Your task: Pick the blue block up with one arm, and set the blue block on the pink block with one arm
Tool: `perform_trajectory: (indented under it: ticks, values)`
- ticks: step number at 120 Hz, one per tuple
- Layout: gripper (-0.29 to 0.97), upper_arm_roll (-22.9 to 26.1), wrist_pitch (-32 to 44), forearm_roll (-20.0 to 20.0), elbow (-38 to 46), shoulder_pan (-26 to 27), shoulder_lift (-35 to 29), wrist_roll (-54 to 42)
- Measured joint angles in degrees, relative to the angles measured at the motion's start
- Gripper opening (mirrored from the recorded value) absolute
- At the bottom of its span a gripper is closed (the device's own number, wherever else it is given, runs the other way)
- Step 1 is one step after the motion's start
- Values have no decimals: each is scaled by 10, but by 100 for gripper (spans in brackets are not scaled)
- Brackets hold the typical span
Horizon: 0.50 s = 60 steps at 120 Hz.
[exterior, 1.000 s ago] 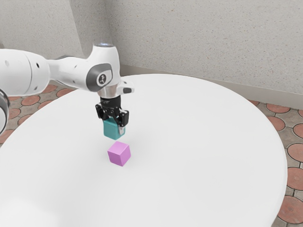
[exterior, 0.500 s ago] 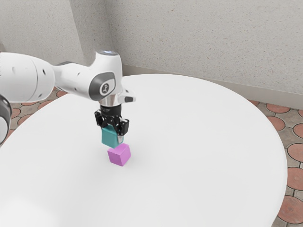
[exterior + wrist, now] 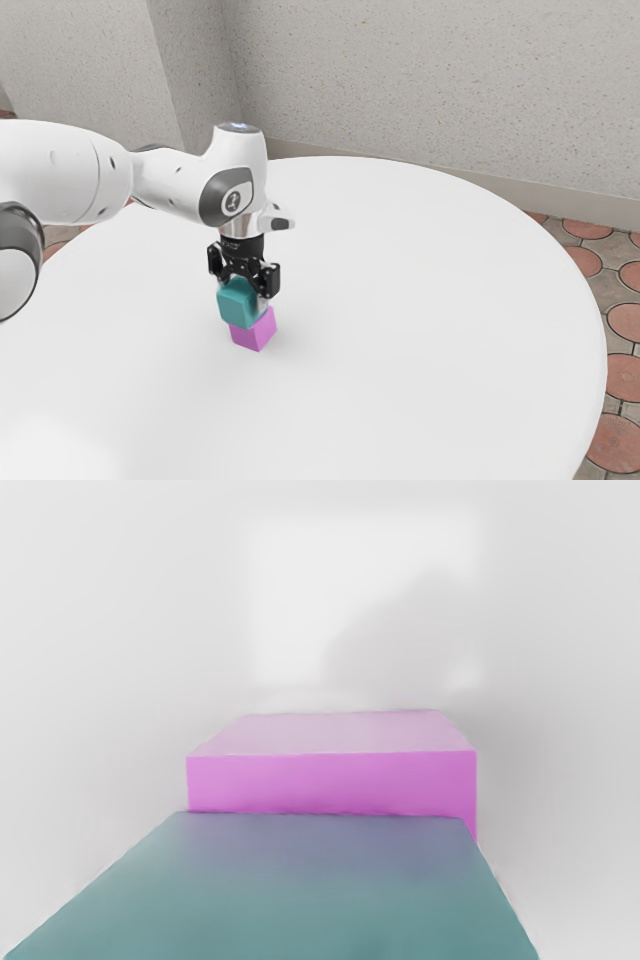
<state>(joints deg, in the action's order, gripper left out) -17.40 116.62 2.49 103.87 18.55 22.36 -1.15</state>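
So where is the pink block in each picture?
Exterior view: the pink block sits on the white table, left of the picture's middle, directly under the blue block.
Wrist view: the pink block lies just beyond the blue block, which is blurred and close to the camera.
Shared landmark: the blue block, right against the pink one in both views.
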Motion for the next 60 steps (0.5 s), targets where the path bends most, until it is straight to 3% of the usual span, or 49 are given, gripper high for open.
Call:
perform_trajectory:
  ticks: [34, 60]
  values:
    - [65, 0, 0, -1, -26, 0, -5, -3]
    - [67, 0, -25, -10, -108, 0, -13, -6]
